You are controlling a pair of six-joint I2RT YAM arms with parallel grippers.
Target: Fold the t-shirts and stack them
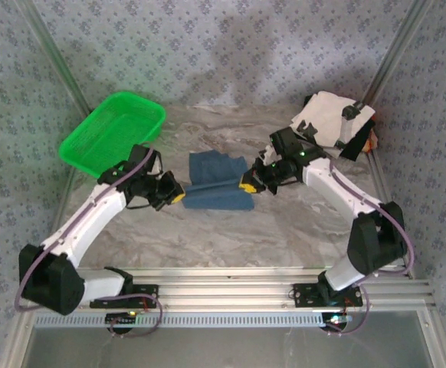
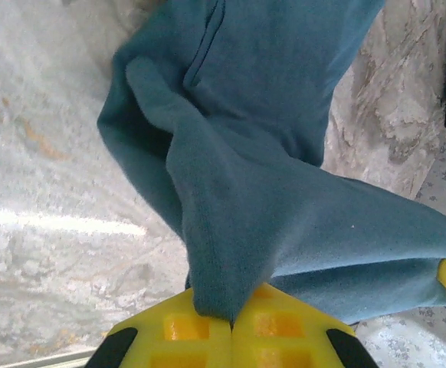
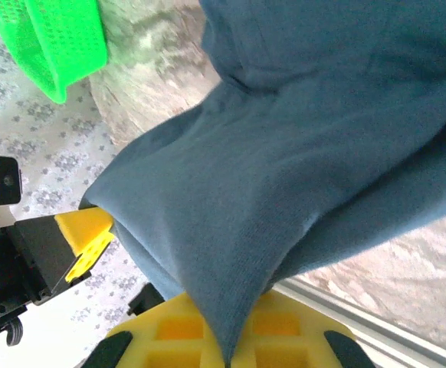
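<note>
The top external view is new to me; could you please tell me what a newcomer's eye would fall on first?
The eye goes first to the blue shirt in the middle of the table, pinched from either side by the left gripper and the right gripper. Next comes the bright green basket at the far left, then the white shirt with black patches, folded at the far right.

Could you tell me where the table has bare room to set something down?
Bare marble table nearer than the blue t-shirt, up to the rail; also between green basket and folded t-shirts. Crowded centre: left gripper and right gripper pinch it.
</note>
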